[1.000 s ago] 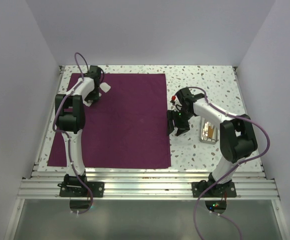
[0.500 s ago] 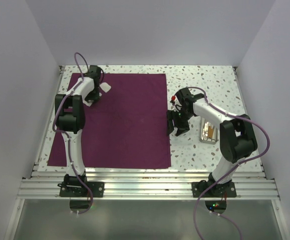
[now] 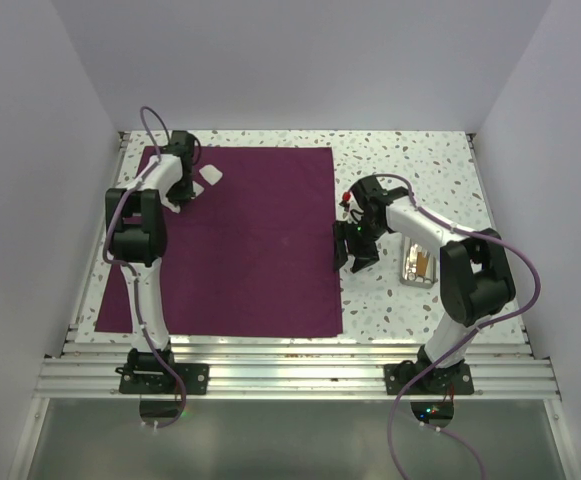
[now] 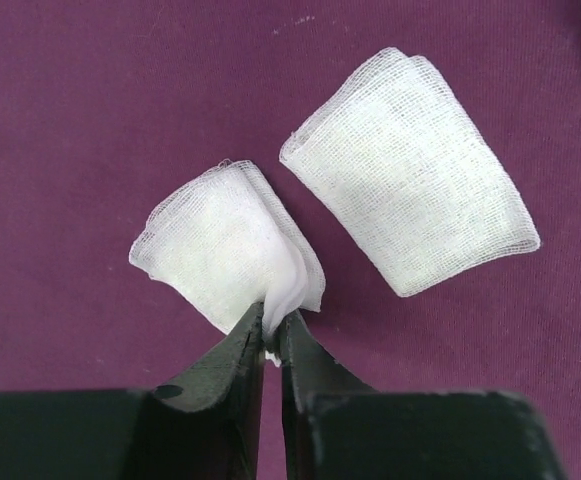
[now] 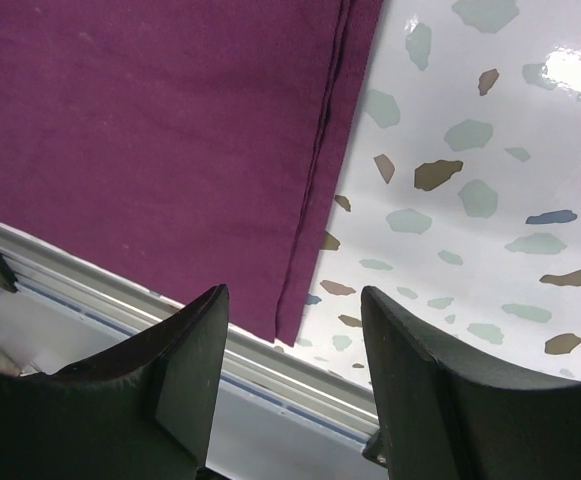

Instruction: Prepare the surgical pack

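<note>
The surgical pack [image 3: 260,250] is a deep purple sheet lying flat over the left half of the speckled table. Three white gauze pads rest on its far left corner. My left gripper [image 4: 273,325] is shut on the near edge of the left pad [image 4: 220,255], which bunches up between the fingertips. The other pads lie free just to the right, also seen from above as white pads [image 3: 210,176] beside the left gripper [image 3: 185,192]. My right gripper [image 3: 350,250] hovers open over the sheet's right hem [image 5: 320,200], with nothing between its fingers [image 5: 200,350].
A small clear tray [image 3: 417,263] holding an instrument sits on the speckled table right of the right gripper. A small red item [image 3: 346,197] shows by that wrist. A metal rail [image 3: 290,360] runs along the near edge, and white walls close three sides.
The left gripper's jaws have closed onto the left gauze pad, and that arm shifted slightly to the left. The right arm has not moved.
</note>
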